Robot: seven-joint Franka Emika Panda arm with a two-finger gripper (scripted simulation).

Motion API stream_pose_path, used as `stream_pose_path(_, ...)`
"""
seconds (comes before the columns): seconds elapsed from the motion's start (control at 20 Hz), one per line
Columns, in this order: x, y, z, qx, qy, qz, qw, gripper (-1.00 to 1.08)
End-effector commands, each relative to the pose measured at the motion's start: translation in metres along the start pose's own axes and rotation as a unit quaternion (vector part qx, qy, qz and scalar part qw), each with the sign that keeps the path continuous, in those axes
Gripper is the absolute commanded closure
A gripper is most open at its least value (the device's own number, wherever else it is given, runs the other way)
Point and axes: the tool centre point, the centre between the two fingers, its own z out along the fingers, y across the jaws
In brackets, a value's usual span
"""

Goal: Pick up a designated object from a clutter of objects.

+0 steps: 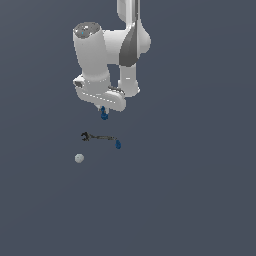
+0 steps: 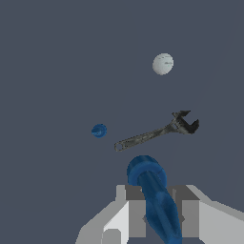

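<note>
My gripper [image 1: 104, 113] is shut on the designated object [image 1: 104, 115], a tiny dark-blue peg with a round bulb on a narrower stem, and holds it above the floor. In the wrist view the peg [image 2: 151, 190] sticks out between my two fingers [image 2: 136, 217]. Below lies the clutter: a thin black wrench [image 1: 97, 136], the other small blue piece [image 1: 118, 144] at the wrench's end on the exterior view's right, and a pale grey ball [image 1: 79, 158]. In the wrist view the wrench [image 2: 157, 132], the blue piece [image 2: 98, 130] and the ball [image 2: 162, 64] all lie apart from my gripper.
The ground is a flat dark grey surface [image 1: 190, 190] with no edges or walls in view. The white arm [image 1: 107, 55] hangs over the clutter from the top of the exterior view.
</note>
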Motion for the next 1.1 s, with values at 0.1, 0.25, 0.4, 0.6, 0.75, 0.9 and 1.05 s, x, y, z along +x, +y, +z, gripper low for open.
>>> stream_pose_path(0.1, 0.011, 0.021, -0.040, 0.000, 0.000, 0.000, 1.0000, 1.08)
stream_pose_path(0.25, 0.019, 0.035, -0.068, 0.000, 0.000, 0.000, 1.0000, 1.08)
stream_pose_path(0.4, 0.027, 0.050, -0.096, 0.000, 0.000, 0.000, 1.0000, 1.08)
stream_pose_path(0.6, 0.038, 0.066, -0.128, -0.001, 0.000, 0.000, 1.0000, 1.08)
stream_pose_path(0.75, 0.045, 0.075, -0.148, -0.001, 0.000, 0.000, 1.0000, 1.08)
stream_pose_path(0.9, 0.050, 0.083, -0.163, -0.001, 0.000, 0.000, 1.0000, 1.08)
stream_pose_path(1.05, 0.054, 0.088, -0.174, -0.001, 0.000, 0.000, 1.0000, 1.08)
